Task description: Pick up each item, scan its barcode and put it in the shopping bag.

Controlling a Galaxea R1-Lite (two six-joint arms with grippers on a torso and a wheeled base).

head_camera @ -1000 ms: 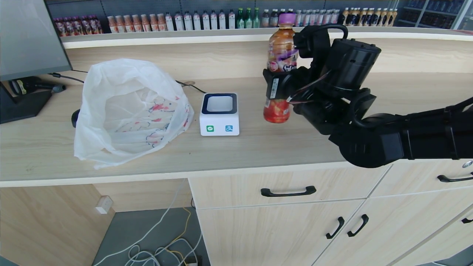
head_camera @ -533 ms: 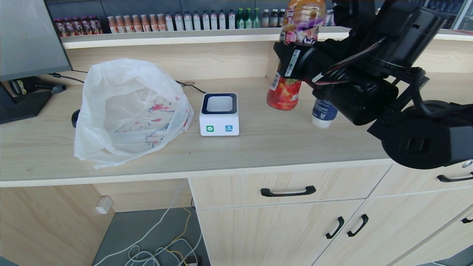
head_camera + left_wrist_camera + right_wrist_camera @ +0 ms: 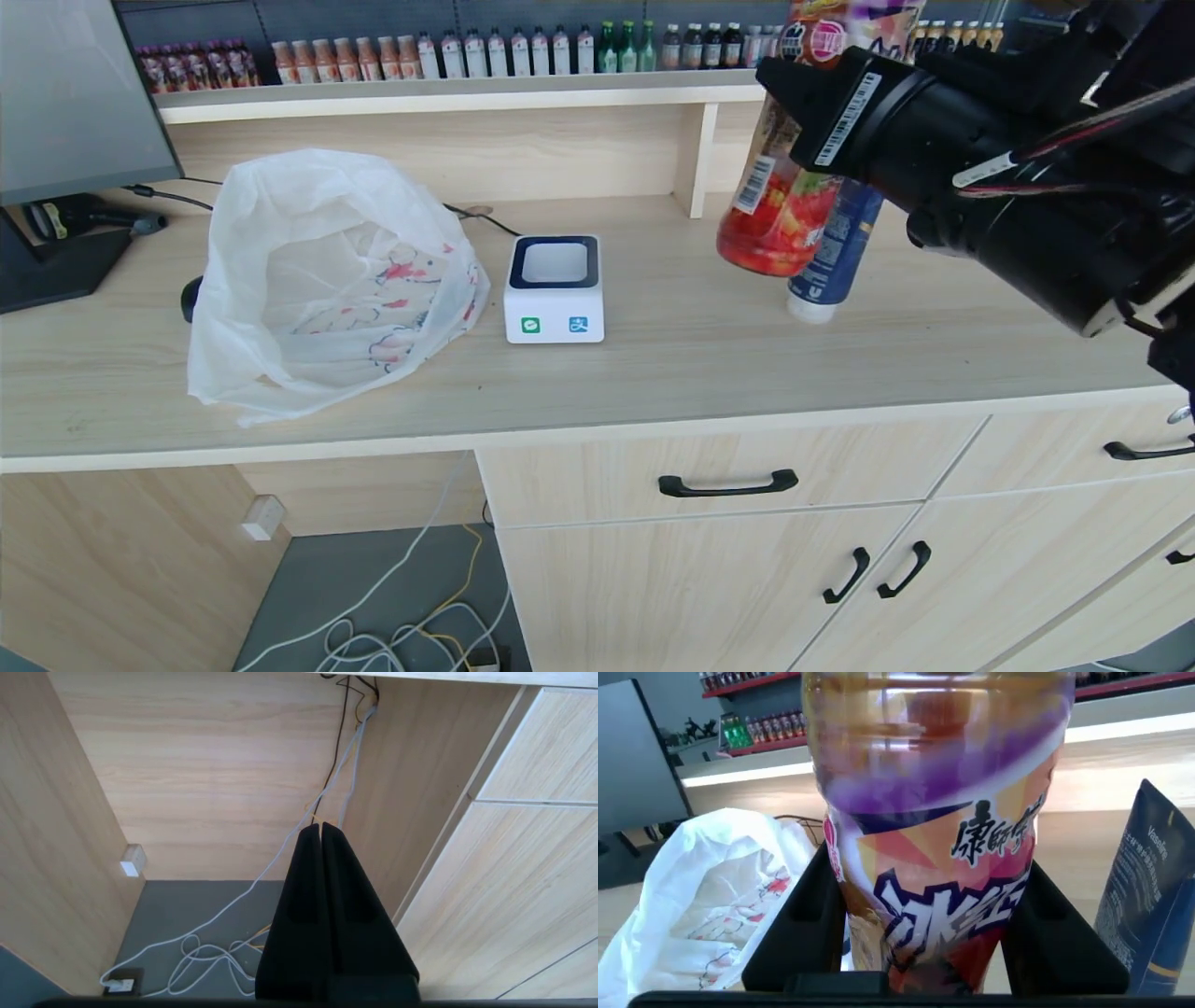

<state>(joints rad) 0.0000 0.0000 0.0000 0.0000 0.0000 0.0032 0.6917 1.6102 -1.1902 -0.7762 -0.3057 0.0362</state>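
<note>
— Where is the item?

— The clear plastic drink bottle of orange-red liquid with a purple-and-orange label [image 3: 780, 219] sits in the upper right of the head view. It is lifted off the pale wooden counter [image 3: 653, 373], and the right pincer [image 3: 822, 103] is clamped round its middle.

— How does it lie?

— Tilted. The base points down and left, and the cap end runs off the top edge. A white barcode strip [image 3: 754, 184] shows on the label's left side.

— And the target?

— The white box scanner with a dark-rimmed window on top [image 3: 555, 287] stands to the lower left of the base, well apart. The white translucent plastic shopping bag [image 3: 327, 280] is just beside it, further left. I'd judge the carry should go left and down, turning that strip towards the window.

— The other arm?

— The left pincer [image 3: 322, 905] hangs below the counter with its fingers pressed together, empty. The right arm is the nearer one.
</note>
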